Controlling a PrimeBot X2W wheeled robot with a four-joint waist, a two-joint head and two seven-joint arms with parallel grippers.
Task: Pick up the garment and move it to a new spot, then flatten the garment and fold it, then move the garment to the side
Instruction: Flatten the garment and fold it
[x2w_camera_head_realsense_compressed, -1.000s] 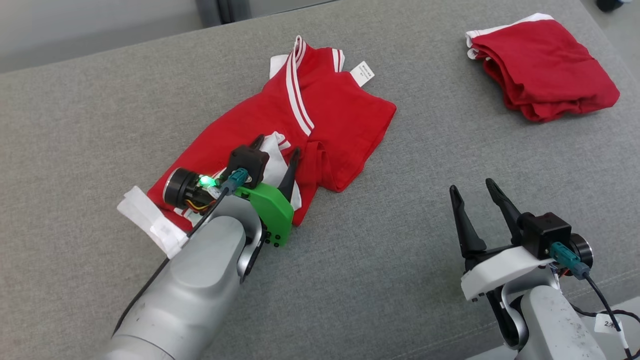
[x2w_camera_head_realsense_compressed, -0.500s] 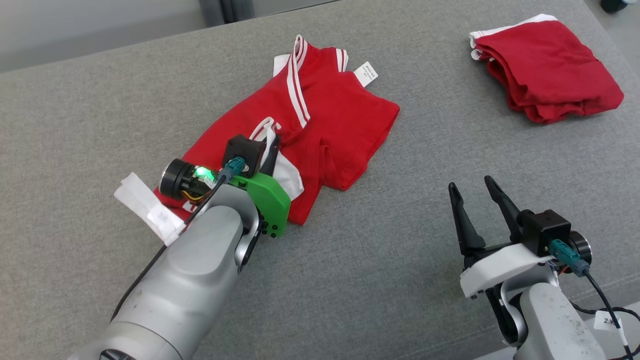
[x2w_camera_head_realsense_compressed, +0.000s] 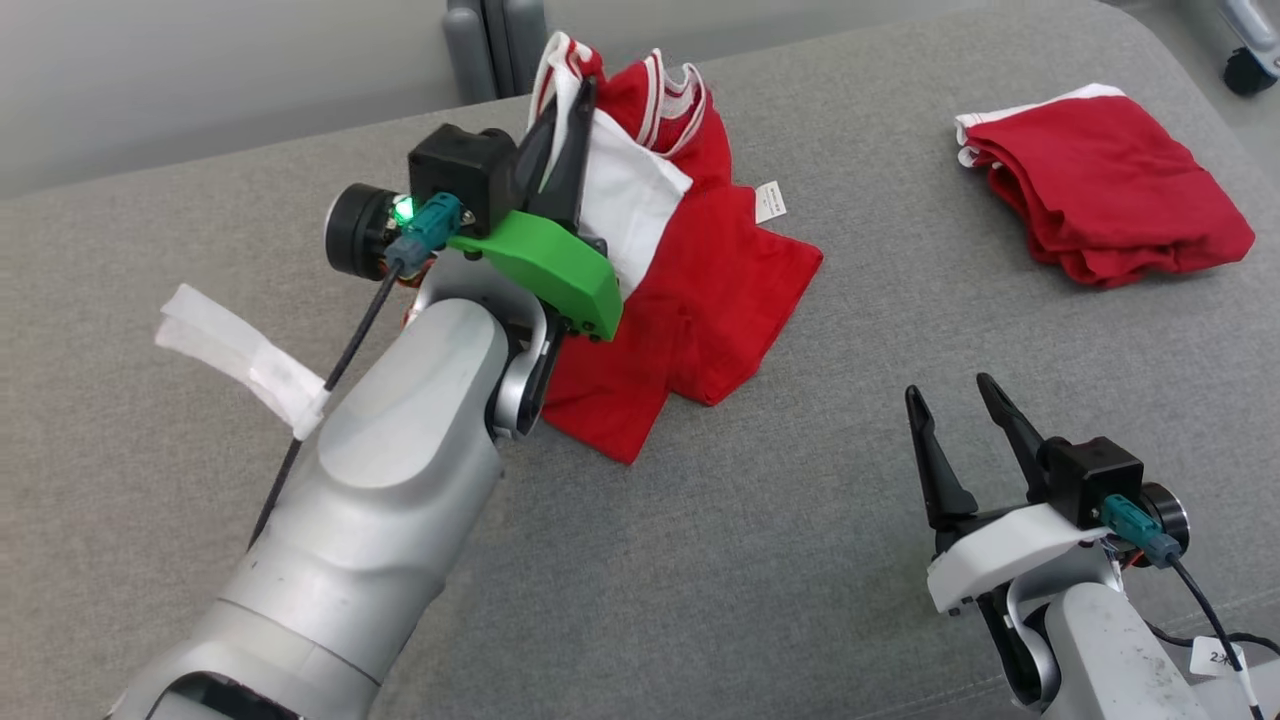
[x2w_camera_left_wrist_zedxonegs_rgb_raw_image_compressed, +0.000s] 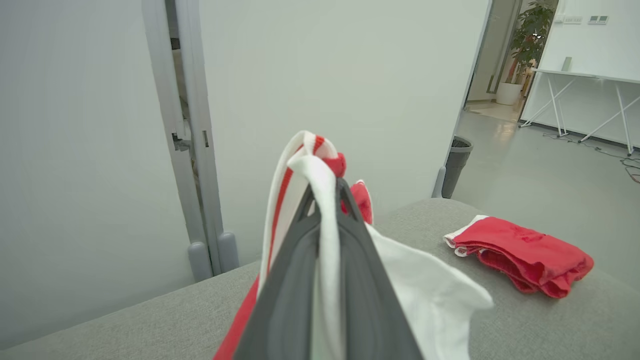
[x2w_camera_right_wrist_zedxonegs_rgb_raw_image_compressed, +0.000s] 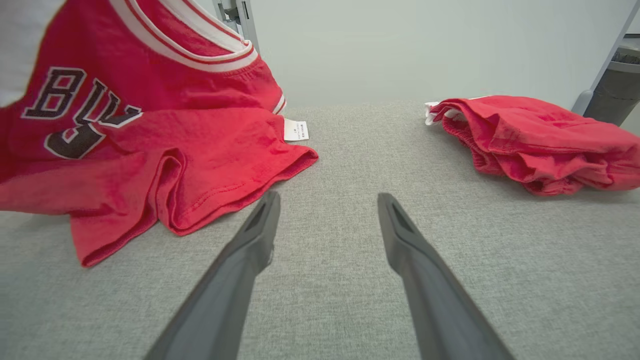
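The garment (x2w_camera_head_realsense_compressed: 700, 290) is a red jersey with white striped trim and a white lining. My left gripper (x2w_camera_head_realsense_compressed: 565, 100) is shut on its white trimmed edge and holds that part up above the grey surface, while the lower part still lies crumpled on the cloth. In the left wrist view the white fabric (x2w_camera_left_wrist_zedxonegs_rgb_raw_image_compressed: 322, 220) runs pinched between the two dark fingers. The right wrist view shows the garment (x2w_camera_right_wrist_zedxonegs_rgb_raw_image_compressed: 150, 140) with black lettering, its hem resting on the surface. My right gripper (x2w_camera_head_realsense_compressed: 955, 400) stands open at the lower right, nothing between its fingers, well clear of the garment.
A second red garment (x2w_camera_head_realsense_compressed: 1100, 185), folded, lies at the far right of the grey padded surface (x2w_camera_head_realsense_compressed: 800, 560). A white tape tag (x2w_camera_head_realsense_compressed: 240, 355) hangs off my left arm's cable. Behind the surface stand a pale wall and a grey post (x2w_camera_head_realsense_compressed: 490, 45).
My left gripper shut on the garment's white trim and lifted it up and away from me; the fabric now hangs from the fingers. The right gripper stayed put. The camera shifted slightly.
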